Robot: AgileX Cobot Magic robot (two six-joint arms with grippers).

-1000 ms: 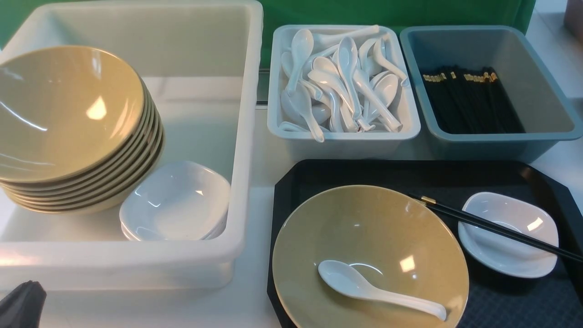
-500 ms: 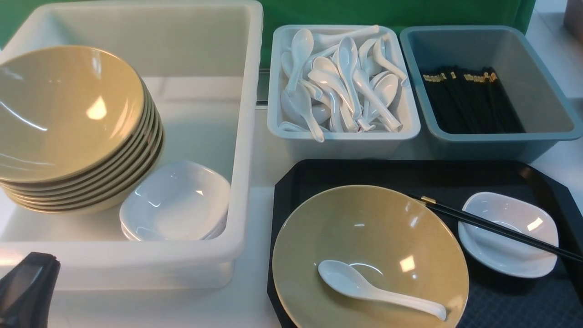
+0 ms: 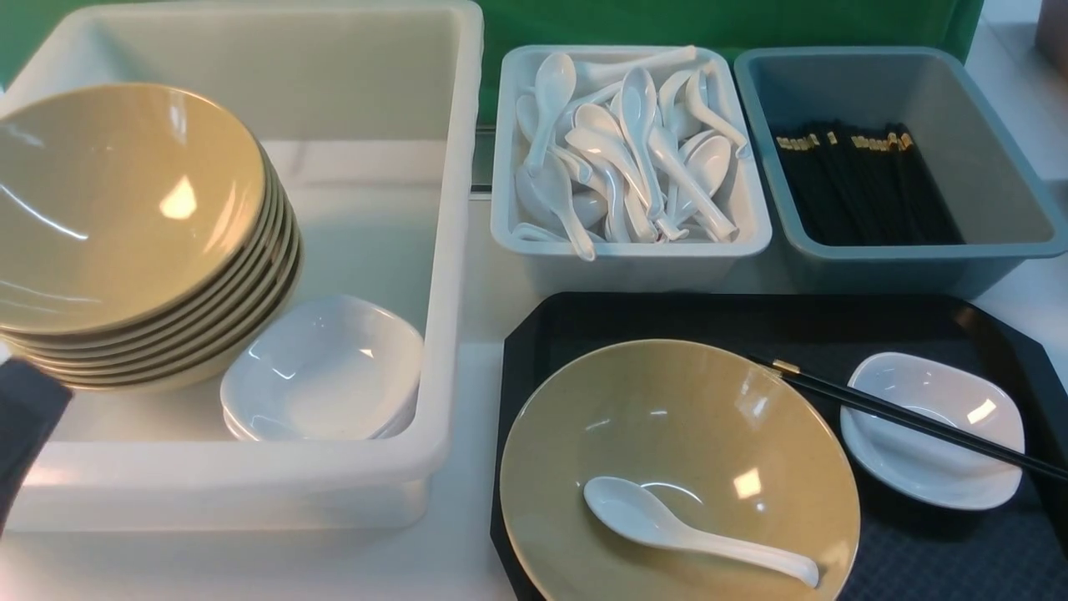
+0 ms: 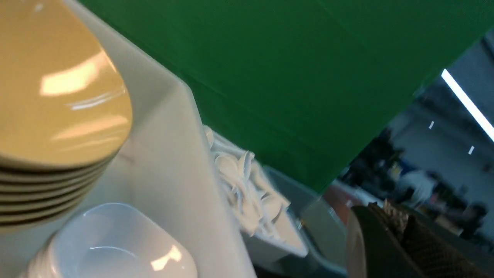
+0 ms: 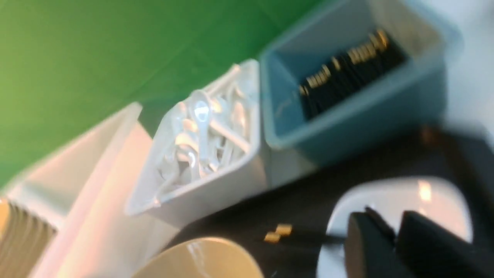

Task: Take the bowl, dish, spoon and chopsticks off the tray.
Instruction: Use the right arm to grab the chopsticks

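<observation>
Closed left jaws, fingers (image 4: 380, 247) pressed together, at the near left corner of the white tub (image 3: 450, 250). Next, right jaws: fingers (image 5: 368, 247) nearly together above the dish (image 5: 386, 197); through the blur I cannot tell whether they meet. On the tray (image 3: 667, 313), right side: that dish, the chopsticks (image 3: 901, 417) lying across it. Left side: the bowl (image 3: 692, 417), the spoon (image 3: 667, 530) inside. In the tub: stacked yellow bowls (image 3: 125, 209), white dishes (image 3: 321, 367). Behind the tray, on the bench (image 3: 467, 551), I count two bins: spoon bin (image 3: 626, 263), chopstick bin (image 3: 918, 271).
</observation>
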